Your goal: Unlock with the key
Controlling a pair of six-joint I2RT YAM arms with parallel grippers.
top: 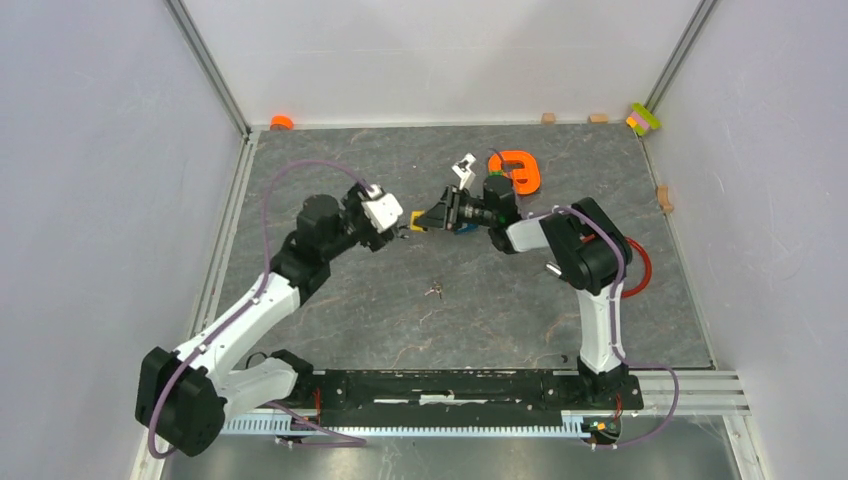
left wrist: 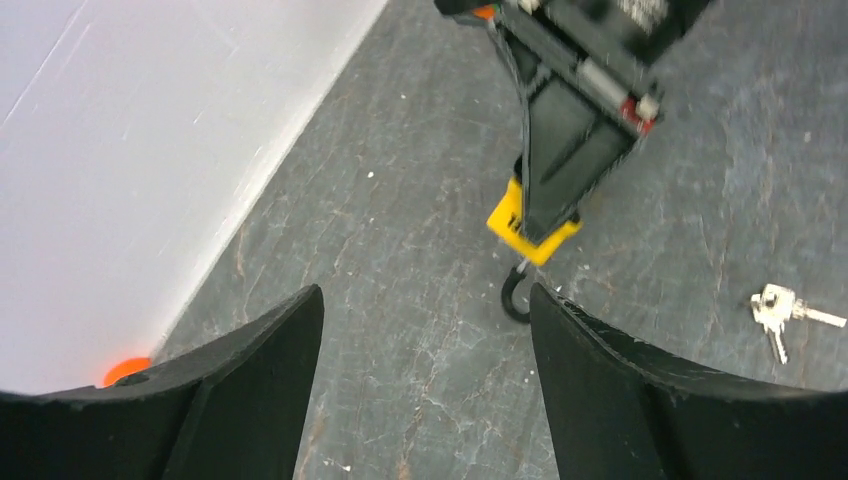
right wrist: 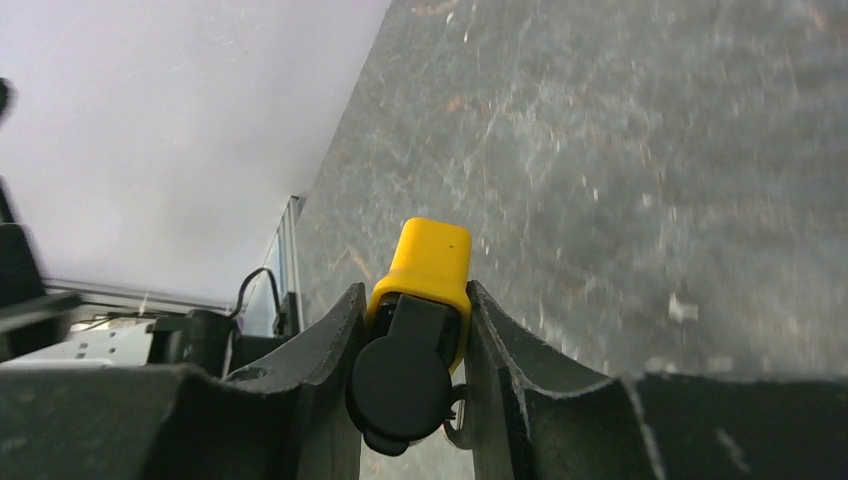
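Top view: the right gripper (top: 424,220) clamps the yellow padlock (top: 411,221). The key bunch (top: 433,290) lies loose on the table, well apart from the padlock on the side toward the arm bases.

Left wrist: the left gripper (left wrist: 425,295) gapes empty just short of the padlock.

Right wrist: both fingers pinch the padlock's body.

The lock looks secured and the key not yet fetched, so the left arm should take the padlock from the right gripper next.

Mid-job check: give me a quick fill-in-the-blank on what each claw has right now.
1. The right claw is shut on the ____ padlock.
2. The left claw is open and holds ____.
3. The key lies on the ____, touched by neither claw.
Missing words: yellow; nothing; table.
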